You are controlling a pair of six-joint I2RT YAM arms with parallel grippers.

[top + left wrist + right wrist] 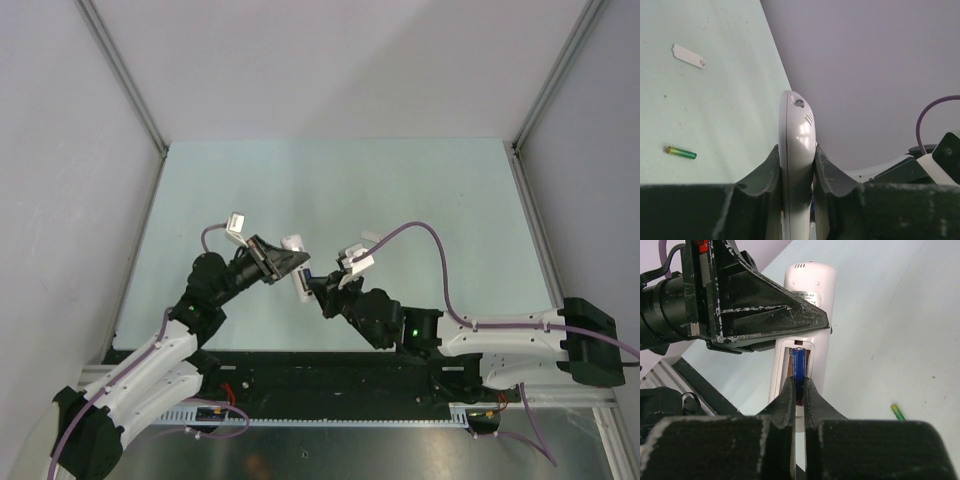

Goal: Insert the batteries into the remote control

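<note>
My left gripper (796,155) is shut on the white remote control (797,135) and holds it edge-on above the table. In the right wrist view the remote (807,290) shows its back with the recessed compartment open. My right gripper (799,385) is shut on the blue battery (799,365), whose far end lies in the compartment. The green battery (681,152) lies loose on the table and also shows in the right wrist view (898,411). In the top view both grippers meet at the remote (297,275) in the table's middle.
A small flat white cover (688,55) lies on the pale green table (430,200) beyond the green battery. The left gripper's black fingers (765,315) cross the remote above the compartment. Grey walls enclose the table on three sides.
</note>
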